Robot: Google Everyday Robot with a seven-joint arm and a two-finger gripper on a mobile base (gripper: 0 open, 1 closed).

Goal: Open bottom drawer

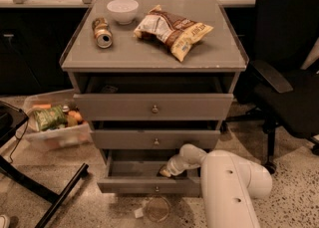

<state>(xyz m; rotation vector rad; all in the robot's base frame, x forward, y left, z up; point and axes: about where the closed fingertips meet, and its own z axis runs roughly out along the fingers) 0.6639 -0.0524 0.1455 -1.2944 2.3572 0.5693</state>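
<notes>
Bottom drawer [149, 185] of the grey cabinet [154, 57] stands partway out, its slim front ahead of the two fronts above it and its plain grey inside showing. A small round knob [157, 189] sits mid-front. The gripper [167, 171] is down inside the bottom drawer, just behind the front panel and right of centre, at the end of the white arm [229, 184] that comes in from the lower right. It is partly open and opening; whether it has hold of anything cannot be told.

The middle drawer [155, 140] hangs close over the wrist, leaving a narrow gap. The top drawer [152, 106] is slightly out, with a dark slot under the cabinet top.

In front of the open drawer the speckled floor holds a clear round glass [157, 208] and a white scrap [138, 213], both near the front panel. To the left lie a black bar [62, 197] and a clear plastic bin [55, 135] of food packs; to the right is a black office chair [289, 72], near the cabinet's side.

On top are a white bowl [122, 9], a can [102, 33] on its side and a brown and yellow snack bag [172, 30]; the bag's lettering and the can's label cannot be read.
</notes>
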